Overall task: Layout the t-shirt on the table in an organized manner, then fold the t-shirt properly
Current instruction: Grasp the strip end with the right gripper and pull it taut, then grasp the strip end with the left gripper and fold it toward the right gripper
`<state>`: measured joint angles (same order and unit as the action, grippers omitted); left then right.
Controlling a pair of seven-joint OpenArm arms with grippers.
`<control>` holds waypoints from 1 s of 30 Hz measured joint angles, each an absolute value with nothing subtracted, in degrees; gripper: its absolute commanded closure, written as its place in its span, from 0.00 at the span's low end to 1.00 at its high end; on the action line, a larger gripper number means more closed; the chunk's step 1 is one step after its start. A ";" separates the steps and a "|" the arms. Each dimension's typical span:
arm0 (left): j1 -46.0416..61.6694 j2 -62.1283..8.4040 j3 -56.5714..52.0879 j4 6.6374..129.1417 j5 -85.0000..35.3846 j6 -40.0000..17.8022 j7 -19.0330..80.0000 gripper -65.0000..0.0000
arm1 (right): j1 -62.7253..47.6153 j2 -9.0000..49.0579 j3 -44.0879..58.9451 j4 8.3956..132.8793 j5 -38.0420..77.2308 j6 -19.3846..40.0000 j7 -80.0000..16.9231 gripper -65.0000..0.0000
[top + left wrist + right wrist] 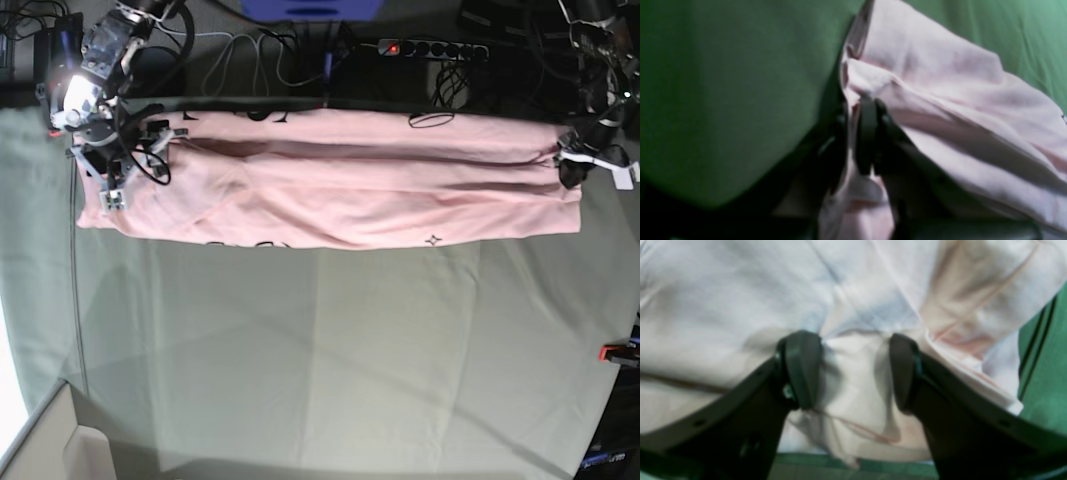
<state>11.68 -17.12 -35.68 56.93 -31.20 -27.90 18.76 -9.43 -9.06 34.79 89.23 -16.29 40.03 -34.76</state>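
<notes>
T-shirt (330, 180) lay stretched across top of frame on table (320, 350). Left gripper (857, 110) at right end, jaws pinched on t-shirt edge. Right gripper (853, 370) at left end, jaws wide apart, pressing cloth.

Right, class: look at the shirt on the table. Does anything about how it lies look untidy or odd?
Yes. The t-shirt is not laid flat: it lies as a long band along the far side of the table, with lengthwise creases. Its end by the left gripper is bunched up between shut jaws.
</notes>
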 measured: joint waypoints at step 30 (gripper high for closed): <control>22.44 -6.59 -24.75 97.91 -23.51 -28.32 23.18 1.00 | -9.41 -9.06 34.63 89.25 -16.29 40.03 -34.92 0.48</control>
<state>22.44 -6.59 -24.75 97.91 -23.51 -28.32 23.18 -9.41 -9.06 34.63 89.25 -16.29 40.03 -34.92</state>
